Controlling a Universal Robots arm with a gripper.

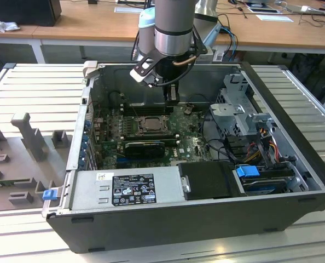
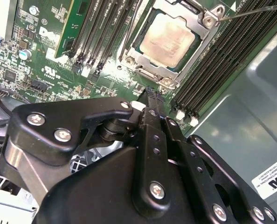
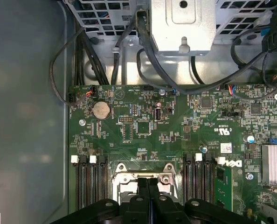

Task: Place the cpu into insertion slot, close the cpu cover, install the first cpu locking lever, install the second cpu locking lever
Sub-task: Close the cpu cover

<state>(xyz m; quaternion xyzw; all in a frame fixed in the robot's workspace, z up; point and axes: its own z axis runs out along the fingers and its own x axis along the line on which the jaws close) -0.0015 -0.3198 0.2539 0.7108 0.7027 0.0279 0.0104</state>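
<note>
The gripper (image 2: 151,97), fingers pinched together and holding nothing, hung just beside the cpu cover (image 2: 193,52), with the cpu (image 2: 169,41) seated beneath it, directly beyond the fingertips.

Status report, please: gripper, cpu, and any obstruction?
Gripper shut, empty, close to cpu. Cpu seated, cpu cover down over it. No obstruction seen.
</note>
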